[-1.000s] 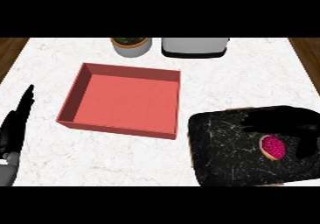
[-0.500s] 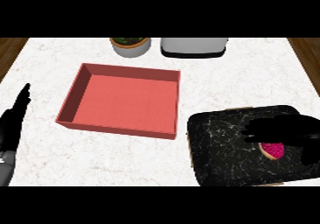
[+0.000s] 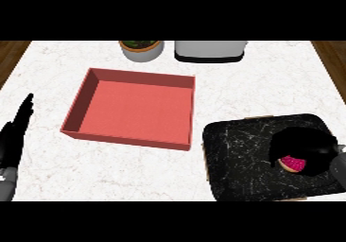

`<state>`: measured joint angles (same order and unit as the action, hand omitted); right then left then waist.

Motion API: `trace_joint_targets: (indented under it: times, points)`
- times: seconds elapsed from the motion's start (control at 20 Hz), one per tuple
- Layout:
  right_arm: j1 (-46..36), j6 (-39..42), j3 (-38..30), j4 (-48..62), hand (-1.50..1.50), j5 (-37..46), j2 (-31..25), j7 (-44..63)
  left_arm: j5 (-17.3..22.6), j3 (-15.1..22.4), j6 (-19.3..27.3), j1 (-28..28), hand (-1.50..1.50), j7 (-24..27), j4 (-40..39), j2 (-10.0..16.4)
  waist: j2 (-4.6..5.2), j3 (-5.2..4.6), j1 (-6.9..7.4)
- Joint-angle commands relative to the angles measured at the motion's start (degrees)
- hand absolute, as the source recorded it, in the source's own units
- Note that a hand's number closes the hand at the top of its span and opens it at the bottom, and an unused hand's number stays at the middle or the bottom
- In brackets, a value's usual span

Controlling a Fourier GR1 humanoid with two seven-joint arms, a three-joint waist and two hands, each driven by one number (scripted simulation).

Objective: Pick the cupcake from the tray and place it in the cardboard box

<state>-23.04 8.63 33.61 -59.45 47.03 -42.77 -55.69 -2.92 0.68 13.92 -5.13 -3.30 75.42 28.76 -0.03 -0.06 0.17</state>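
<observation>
Cupcake (image 3: 294, 164), pink, lying toward the right edge of the black tray (image 3: 238, 156) and largely covered by the right hand (image 3: 305, 142), which sits directly over it; only a pink sliver shows at the hand's near side. Black hand merges with black tray, so whether the hand is clamped on the cupcake or merely poised above it cannot be told. The tray occupies the near right corner of the counter (image 3: 99, 175). Near the tray's far left corner lies the cardboard box (image 3: 127, 138), red and open-topped, at the counter's middle. The left hand (image 3: 14, 142), flat and apart, rests at the counter's left edge. A potted plant (image 3: 141, 46) and a grey appliance (image 3: 209, 49) stand at the far edge.

Likely hazards: an off-centre grasp could tip the cupcake or let it slip on lifting; a low carry could catch the box's right wall; a release over the rim would leave it outside.
</observation>
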Motion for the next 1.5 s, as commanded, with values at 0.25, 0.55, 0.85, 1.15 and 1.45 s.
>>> trace_joint_targets:
  times: [0.25, 0.55, 0.85, 1.15, 1.45]
  points:
    - [-1.08, -8.57, -7.69, 3.91, 1.50, 0.25, 6.18, -3.94, -1.98, -1.68, -0.16, -1.74, 0.00, 1.00, -2.22, -1.37, 0.14, 0.09, 0.03]
    - [8.78, -9.78, -18.14, 5.80, 1.50, -5.38, 13.85, 32.42, -0.88, -3.35, 1.01, 2.97, 0.00, -1.03, -1.33, -0.15, -2.16, -0.36, -8.94]
    - [12.92, -20.87, -24.80, 3.41, 1.50, -5.92, 19.03, 50.58, -0.86, -5.35, 2.01, 5.34, 0.00, -1.44, -2.06, 1.24, -4.02, -1.09, -11.95]
    - [10.95, -33.13, -24.69, -6.37, 1.50, 0.87, 25.16, 63.85, -0.78, -5.43, 1.93, 6.00, 0.00, -1.03, -1.72, 1.18, -4.41, -1.25, -10.13]
    - [8.75, -37.49, -18.41, -13.90, 1.50, 12.32, 34.78, 78.02, -0.71, -4.29, 1.02, 5.25, 0.00, -0.44, -0.81, 0.51, -3.10, -1.04, -6.89]
